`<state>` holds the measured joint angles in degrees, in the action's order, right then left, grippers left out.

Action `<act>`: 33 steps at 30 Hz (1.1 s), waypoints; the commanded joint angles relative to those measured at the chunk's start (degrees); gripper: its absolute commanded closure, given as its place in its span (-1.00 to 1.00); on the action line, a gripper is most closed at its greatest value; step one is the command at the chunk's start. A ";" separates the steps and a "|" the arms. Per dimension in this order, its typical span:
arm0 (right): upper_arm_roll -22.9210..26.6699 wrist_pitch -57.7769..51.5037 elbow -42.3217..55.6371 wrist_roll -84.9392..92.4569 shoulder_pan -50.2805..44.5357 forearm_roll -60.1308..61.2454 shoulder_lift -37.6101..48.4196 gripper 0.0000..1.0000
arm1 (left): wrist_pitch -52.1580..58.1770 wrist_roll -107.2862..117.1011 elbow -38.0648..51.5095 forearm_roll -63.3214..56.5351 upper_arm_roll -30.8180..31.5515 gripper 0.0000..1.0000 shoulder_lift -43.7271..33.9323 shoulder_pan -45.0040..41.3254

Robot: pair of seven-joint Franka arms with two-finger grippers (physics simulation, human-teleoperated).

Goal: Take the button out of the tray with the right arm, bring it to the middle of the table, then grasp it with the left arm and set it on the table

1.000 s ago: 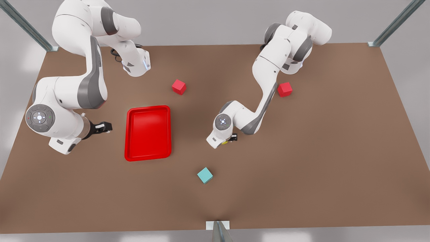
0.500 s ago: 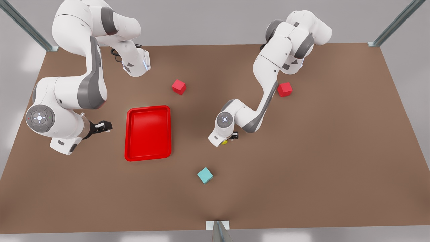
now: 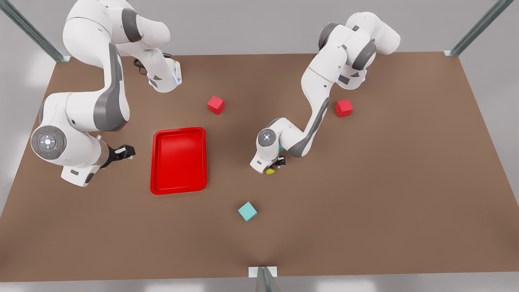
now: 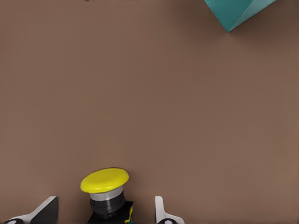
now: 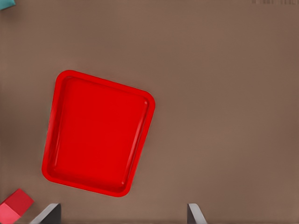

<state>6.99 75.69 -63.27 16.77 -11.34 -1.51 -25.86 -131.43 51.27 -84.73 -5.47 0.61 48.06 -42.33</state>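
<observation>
The yellow-capped button (image 3: 270,171) lies on its side on the brown tabletop (image 3: 365,182), well apart from the empty red tray (image 3: 179,160).

Simulated lab: metal-framed table (image 3: 405,202), two robot arms.

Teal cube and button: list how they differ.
The teal cube is a plain one-colour block; the button has a round yellow cap on a dark base. The cube lies apart from both arms; the button sits between the open left gripper fingers. Both rest on the table.
</observation>
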 commanded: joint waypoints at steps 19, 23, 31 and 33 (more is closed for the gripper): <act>-0.48 -6.26 1.57 7.40 -2.19 -7.64 0.54 -1.00 | -2.78 8.59 -1.14 0.20 0.00 0.06 -0.07 0.23; -0.75 2.00 1.05 7.13 -2.20 -4.73 -1.04 -1.00 | -2.78 8.67 -1.14 0.20 0.00 0.21 -0.07 0.32; -0.83 0.43 -2.20 8.19 -3.60 -1.66 -2.44 -1.00 | -2.78 8.59 -0.97 1.34 -0.09 0.21 0.10 0.49; -0.83 -0.81 -3.52 9.16 -3.69 -1.74 -2.44 -1.00 | -2.78 8.59 -0.97 1.34 -0.09 0.21 0.10 0.49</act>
<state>6.19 75.94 -66.35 22.73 -15.07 -4.23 -28.37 -134.01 59.12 -85.72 -4.76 0.53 48.22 -41.84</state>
